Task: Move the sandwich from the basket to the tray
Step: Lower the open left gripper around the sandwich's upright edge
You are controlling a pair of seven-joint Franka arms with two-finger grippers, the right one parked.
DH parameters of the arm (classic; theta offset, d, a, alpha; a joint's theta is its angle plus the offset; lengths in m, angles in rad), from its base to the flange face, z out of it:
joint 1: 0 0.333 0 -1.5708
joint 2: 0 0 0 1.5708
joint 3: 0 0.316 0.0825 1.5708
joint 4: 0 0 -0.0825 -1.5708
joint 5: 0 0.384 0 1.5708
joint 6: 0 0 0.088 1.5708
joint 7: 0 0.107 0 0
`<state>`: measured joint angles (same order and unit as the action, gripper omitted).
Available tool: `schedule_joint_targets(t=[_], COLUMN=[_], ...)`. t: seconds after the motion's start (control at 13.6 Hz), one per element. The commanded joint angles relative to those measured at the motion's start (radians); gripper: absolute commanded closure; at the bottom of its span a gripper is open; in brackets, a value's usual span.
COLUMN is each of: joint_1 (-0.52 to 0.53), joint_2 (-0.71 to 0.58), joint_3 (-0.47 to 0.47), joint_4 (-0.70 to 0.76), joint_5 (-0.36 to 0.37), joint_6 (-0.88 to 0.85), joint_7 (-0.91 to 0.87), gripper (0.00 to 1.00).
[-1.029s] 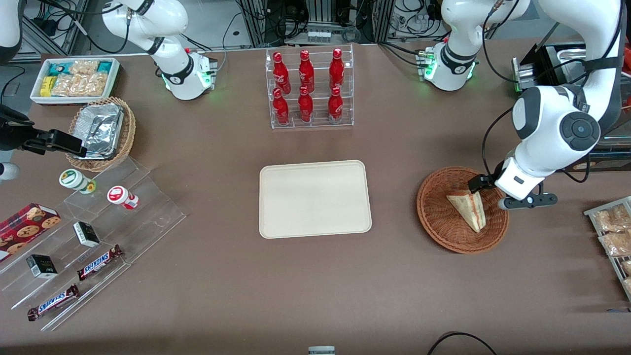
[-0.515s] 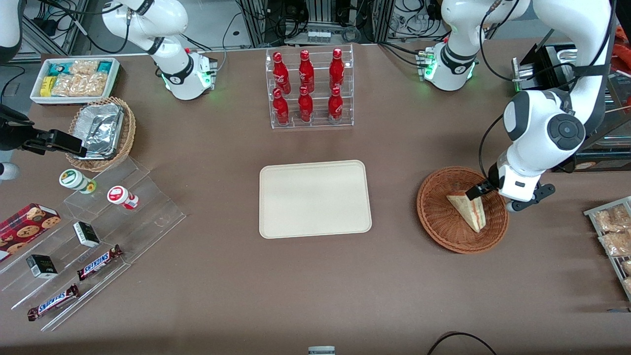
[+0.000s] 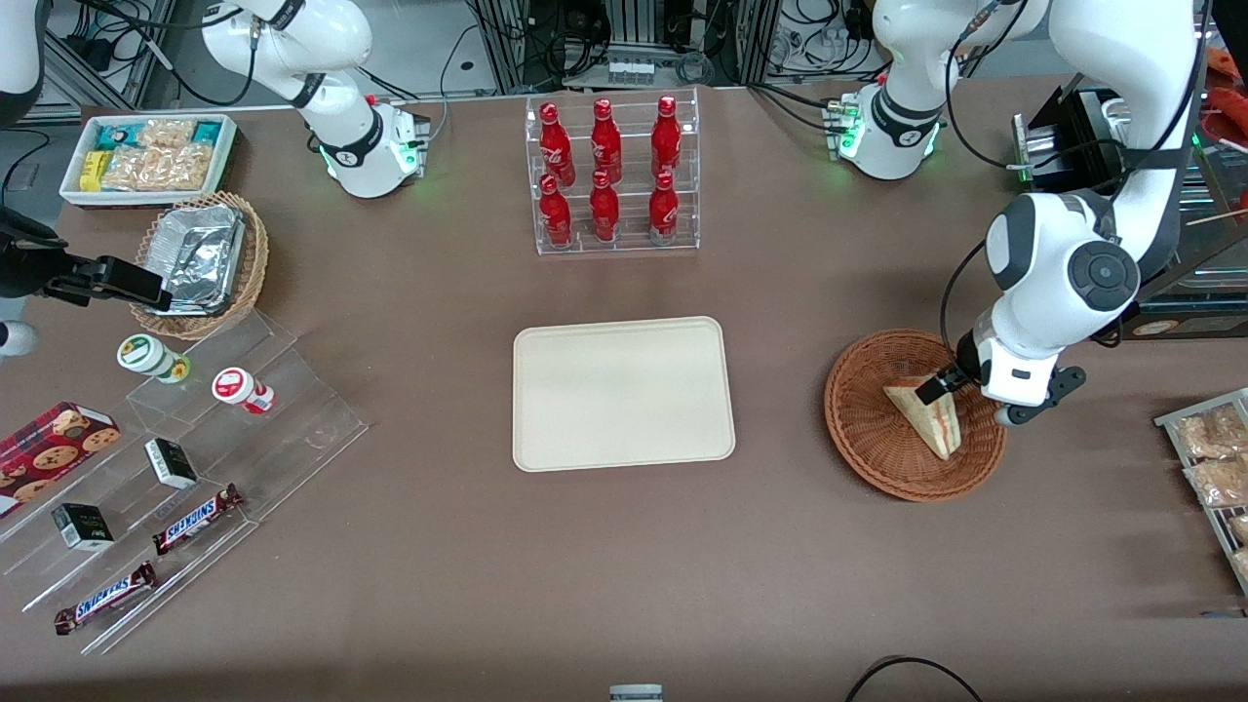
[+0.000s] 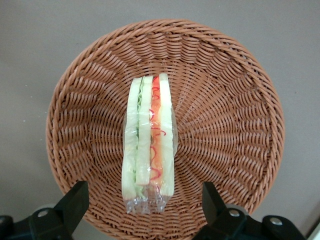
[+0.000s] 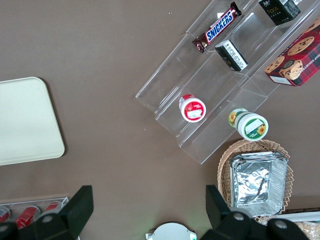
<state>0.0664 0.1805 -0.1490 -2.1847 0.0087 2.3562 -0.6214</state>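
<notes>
We see brown table carrying: cream tray at centre; reddish-brown basket toward working arm's end; clear rack of red bottles farther from front camera than tray. Toward parked arm's end: tan wicker basket with foil containers, white snack bin, clear stepped display. Gripper hangs over reddish-brown basket, fingers spread.
</notes>
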Motion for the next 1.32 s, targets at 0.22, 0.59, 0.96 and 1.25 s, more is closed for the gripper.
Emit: schedule_joint_targets(t=[0.22, 0.59, 0.96, 1.25], joint_1=[0.004, 0.006, 0.006, 0.004], joint_2=[0.063, 0.085, 0.093, 0.074], joint_3=[-0.006, -0.006, -0.004, -0.007], joint_4=[-0.007, -0.007, -0.020, -0.001], joint_5=[-0.006, -0.007, -0.006, -0.001], joint_6=[0.064, 0.078, 0.103, 0.048], joint_7=[-0.020, -0.020, -0.020, 0.000], gripper=[0.00, 0.03, 0.80, 1.00])
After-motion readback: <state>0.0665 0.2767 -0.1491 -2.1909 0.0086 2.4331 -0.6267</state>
